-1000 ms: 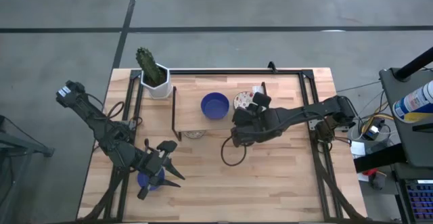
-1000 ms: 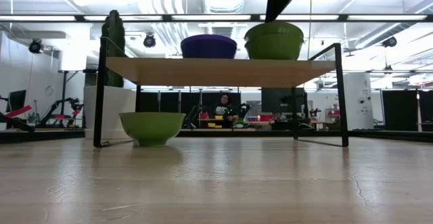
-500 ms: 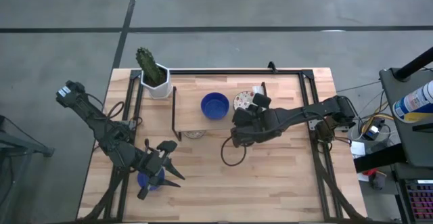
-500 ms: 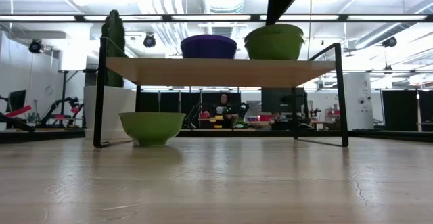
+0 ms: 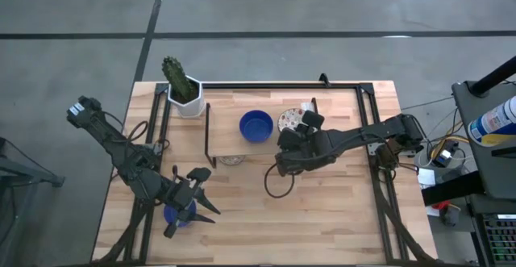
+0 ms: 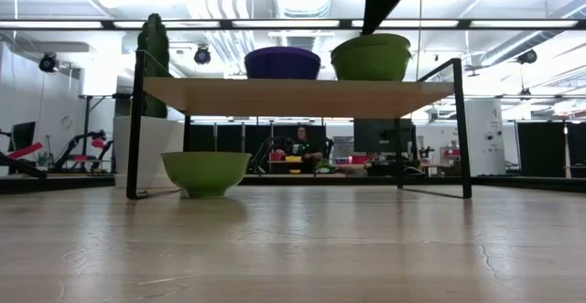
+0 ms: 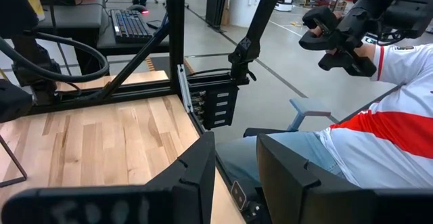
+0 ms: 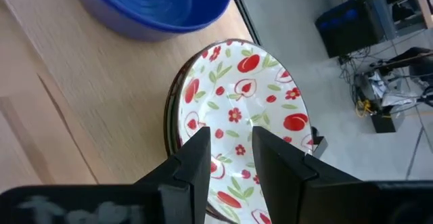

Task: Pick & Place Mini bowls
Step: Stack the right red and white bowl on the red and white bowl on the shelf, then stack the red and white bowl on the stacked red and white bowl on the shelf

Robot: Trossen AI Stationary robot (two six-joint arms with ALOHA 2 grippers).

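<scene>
A low wooden shelf stands at the table's far middle. On its top sit a blue mini bowl and, to its right, a white mini bowl with red flowers. My right gripper reaches in from the right and slants down onto the floral bowl's near side. Another bowl rests on the table at the shelf's near edge. My left gripper hangs open near the front left, above another blue bowl that lies on the table. My right gripper meets the floral bowl at its rim on the near right side. The fingers slant down from the table's right. One finger hides the rim and the other stands over the inside, so the kind of hold does not show. The bowl sits tilted in another bowl on the shelf top.
A cactus in a white pot stands at the shelf's far left corner. A black cable loop hangs below my right arm. In the left wrist view, a person sits beyond the table's edge. The table's near middle and right show bare wood.
</scene>
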